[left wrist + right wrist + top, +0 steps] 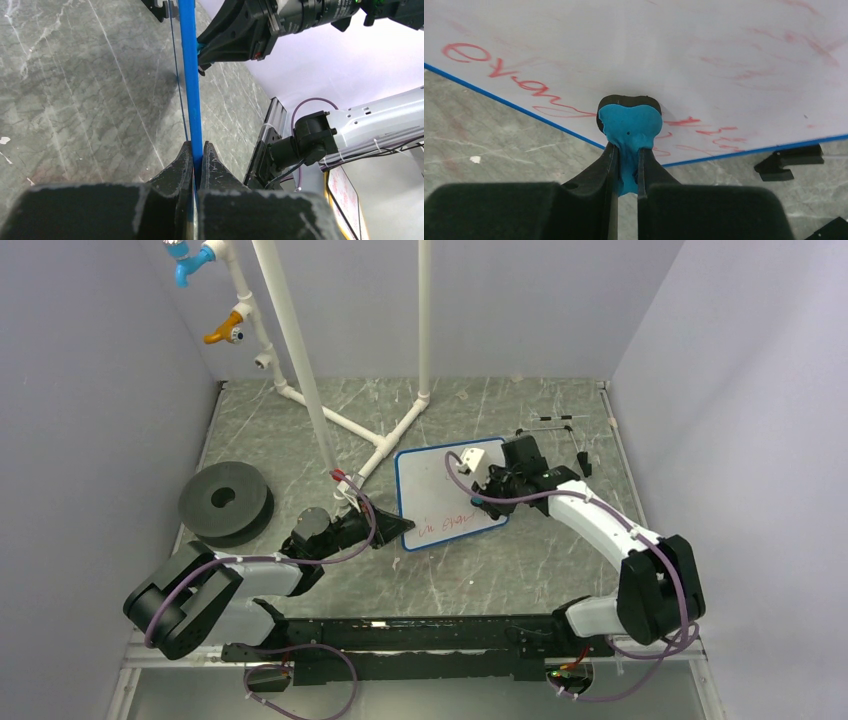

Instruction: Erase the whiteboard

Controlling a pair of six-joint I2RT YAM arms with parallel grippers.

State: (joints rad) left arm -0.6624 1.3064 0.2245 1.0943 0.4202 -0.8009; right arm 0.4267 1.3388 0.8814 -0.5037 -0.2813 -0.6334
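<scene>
The whiteboard, white with a blue rim, bears red handwriting near its front edge. My left gripper is shut on its front left corner. In the left wrist view the fingers pinch the blue rim edge-on. My right gripper is shut on a blue eraser whose black felt presses on the board next to the red writing. The right gripper shows closed on the eraser's thin blue grip. Faint red smears cover the rest of the board.
A black foam disc lies at the left. A white pipe frame stands at the back. A thin black wire easel stand lies at the back right. Grey walls close in both sides.
</scene>
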